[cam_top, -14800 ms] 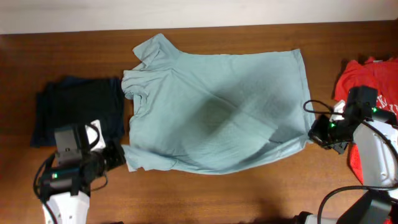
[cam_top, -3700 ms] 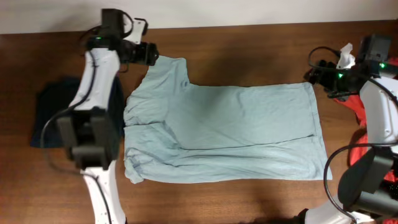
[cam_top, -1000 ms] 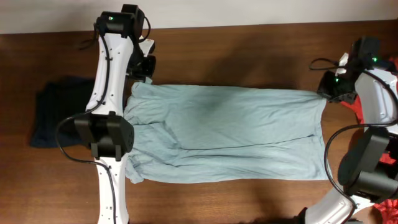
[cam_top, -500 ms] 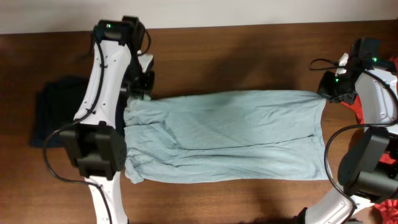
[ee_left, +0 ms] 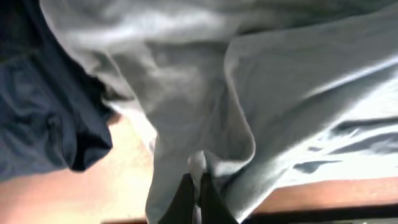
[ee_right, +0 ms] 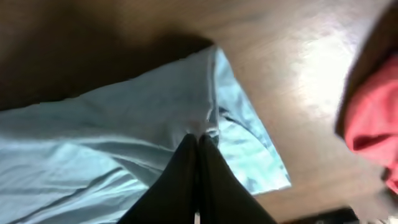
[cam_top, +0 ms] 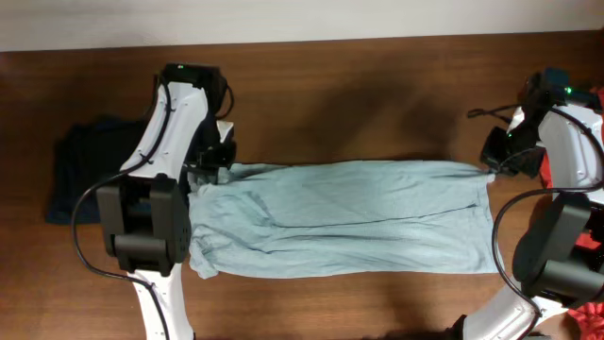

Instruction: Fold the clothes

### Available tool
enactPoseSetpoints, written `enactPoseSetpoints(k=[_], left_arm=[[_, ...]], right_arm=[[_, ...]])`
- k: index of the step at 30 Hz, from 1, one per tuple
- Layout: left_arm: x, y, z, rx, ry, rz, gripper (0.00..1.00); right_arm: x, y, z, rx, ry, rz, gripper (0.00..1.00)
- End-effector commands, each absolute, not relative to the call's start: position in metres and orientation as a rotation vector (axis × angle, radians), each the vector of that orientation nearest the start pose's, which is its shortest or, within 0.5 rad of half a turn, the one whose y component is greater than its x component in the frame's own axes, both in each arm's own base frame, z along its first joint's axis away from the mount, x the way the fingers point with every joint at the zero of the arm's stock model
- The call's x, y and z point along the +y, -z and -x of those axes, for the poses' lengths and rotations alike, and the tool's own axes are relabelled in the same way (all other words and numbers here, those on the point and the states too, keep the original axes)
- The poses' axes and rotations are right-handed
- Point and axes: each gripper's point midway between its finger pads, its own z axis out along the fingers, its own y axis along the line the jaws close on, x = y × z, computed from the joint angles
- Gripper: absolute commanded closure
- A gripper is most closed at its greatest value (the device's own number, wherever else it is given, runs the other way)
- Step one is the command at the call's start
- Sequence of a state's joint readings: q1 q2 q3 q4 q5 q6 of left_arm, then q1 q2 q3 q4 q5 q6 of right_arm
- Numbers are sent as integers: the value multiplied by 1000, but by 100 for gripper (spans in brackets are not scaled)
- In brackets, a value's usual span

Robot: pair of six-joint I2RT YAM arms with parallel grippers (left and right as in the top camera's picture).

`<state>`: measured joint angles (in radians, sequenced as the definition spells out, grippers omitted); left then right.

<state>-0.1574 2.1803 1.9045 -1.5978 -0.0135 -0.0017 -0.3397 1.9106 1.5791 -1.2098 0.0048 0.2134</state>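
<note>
Shirt looks soft, light and limp, sagging between left claw and right claw, each pinching its edge; hems and corners probably grip best.

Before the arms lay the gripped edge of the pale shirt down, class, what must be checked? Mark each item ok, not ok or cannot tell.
1. Grip of left end effector on pale shirt: ok, shut on cloth.
2. Grip of right end effector on the shirt's corner: ok.
3. Gripped edge straight between the two grips: ok.
4. Gripped edge over the near hem: not ok, short of it.
5. The sleeve end flat: not ok, bunched.
6. The navy shirt clear of the pale one: cannot tell.
</note>
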Motion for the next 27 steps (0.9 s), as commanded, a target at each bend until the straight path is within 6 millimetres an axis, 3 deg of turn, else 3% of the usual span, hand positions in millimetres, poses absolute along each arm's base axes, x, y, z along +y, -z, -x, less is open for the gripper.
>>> enactPoseSetpoints(k=[1, 4, 11, 16, 23, 24, 25, 26, 27], left_arm=[[-37, -94, -340, 3446, -150, -225, 99], [-21, -98, -332, 3483, -224, -156, 100], [1, -97, -324, 3526, -233, -38, 99], [4, -89, -312, 3576, -238, -26, 99], [3, -87, -312, 3575, -224, -24, 100], [3, -87, -313, 3574, -224, -24, 99], [3, -87, -314, 3568, -223, -22, 99], [3, -86, -315, 3564, -222, -19, 99], [4, -87, -316, 3556, -221, -17, 98]], right_arm=[[-143, -97, -331, 2980, 209, -960, 96], [-155, -100, -321, 2963, 352, -1037, 96], [-159, -101, -317, 2964, 395, -1041, 96], [-159, -101, -315, 2968, 412, -1053, 96], [-159, -101, -313, 2974, 412, -1053, 94], [-159, -101, -313, 2977, 412, -1054, 90], [-158, -101, -311, 2984, 413, -1055, 69], [-158, -101, -310, 2986, 414, -1060, 58], [-158, -102, -309, 2984, 415, -1071, 53]])
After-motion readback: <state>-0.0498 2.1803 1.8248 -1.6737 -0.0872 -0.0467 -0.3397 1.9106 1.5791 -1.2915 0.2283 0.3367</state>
